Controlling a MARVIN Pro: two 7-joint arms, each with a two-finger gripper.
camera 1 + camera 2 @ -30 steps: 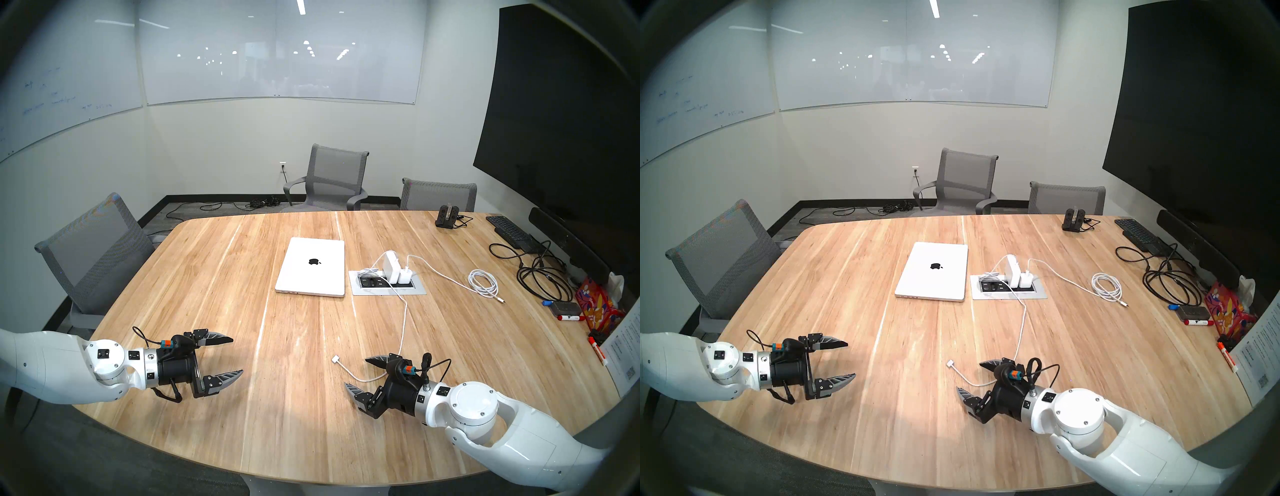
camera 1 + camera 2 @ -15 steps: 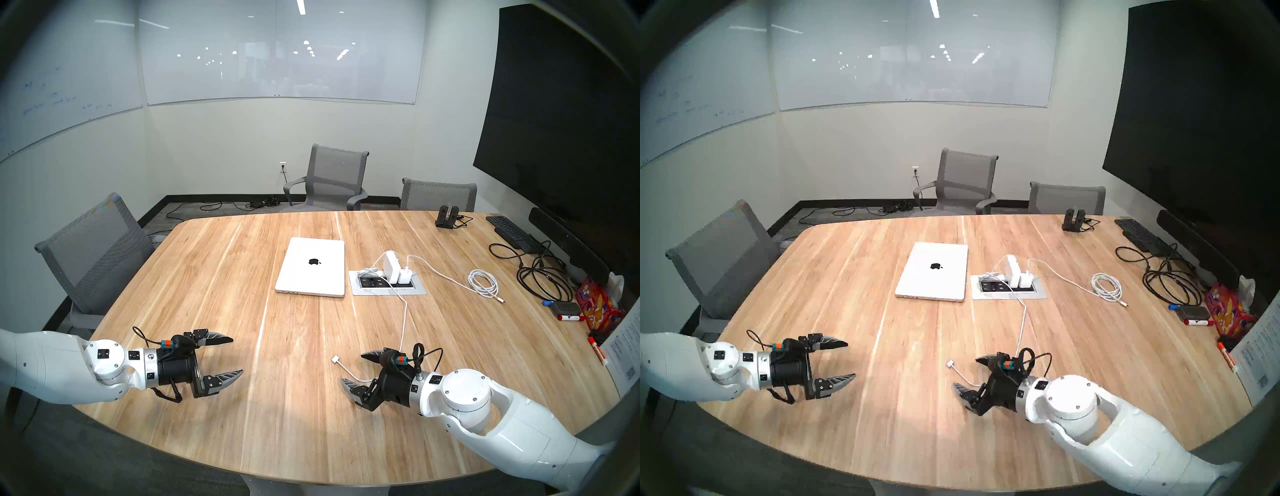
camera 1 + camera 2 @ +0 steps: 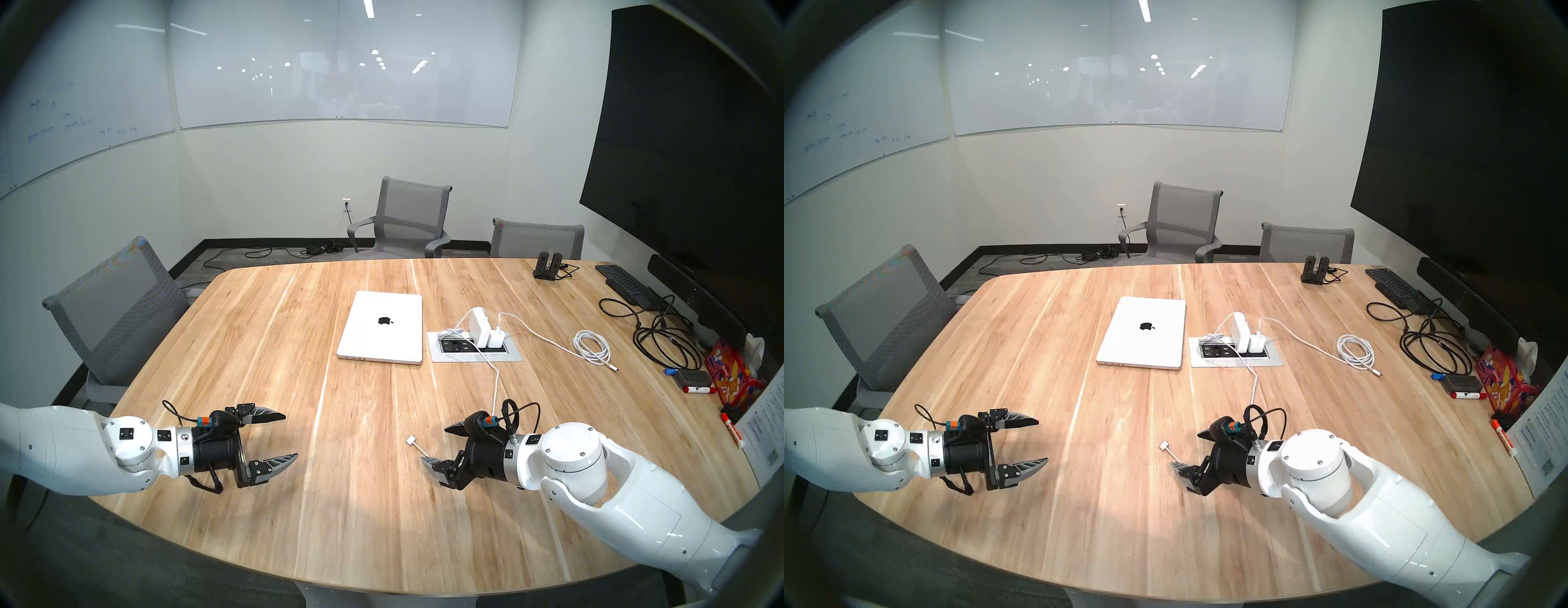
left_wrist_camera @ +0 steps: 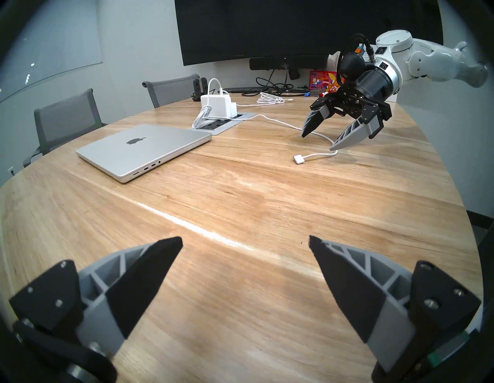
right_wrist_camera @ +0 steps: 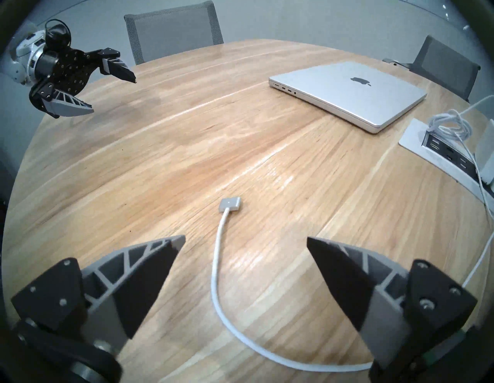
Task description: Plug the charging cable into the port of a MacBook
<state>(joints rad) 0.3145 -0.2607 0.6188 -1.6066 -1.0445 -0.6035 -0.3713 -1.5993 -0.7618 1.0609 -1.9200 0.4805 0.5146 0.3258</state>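
The silver MacBook [image 3: 382, 329] lies shut at the table's middle, its ports on the near left side edge [image 5: 284, 89]. The white charging cable [image 3: 496, 382] runs from the larger power brick [image 3: 479, 326] towards me and ends in a flat connector [image 3: 410, 440] lying on the table [image 5: 230, 208]. My right gripper [image 3: 433, 444] is open and empty. It hovers over the cable just behind the connector, one finger on each side [image 5: 246, 238]. My left gripper [image 3: 291, 435] is open and empty above the table's near left [image 4: 246, 237].
A recessed power box [image 3: 475, 347] sits right of the MacBook. A smaller adapter's coiled white cable [image 3: 592, 347], black cables [image 3: 662, 339], a black keyboard [image 3: 621, 282], markers and a tissue box [image 3: 729, 378] line the right side. Grey chairs [image 3: 114, 314] ring the table.
My right gripper has moved away from me over the cable, closer to the connector, still open. The left arm, cable and MacBook have not moved.
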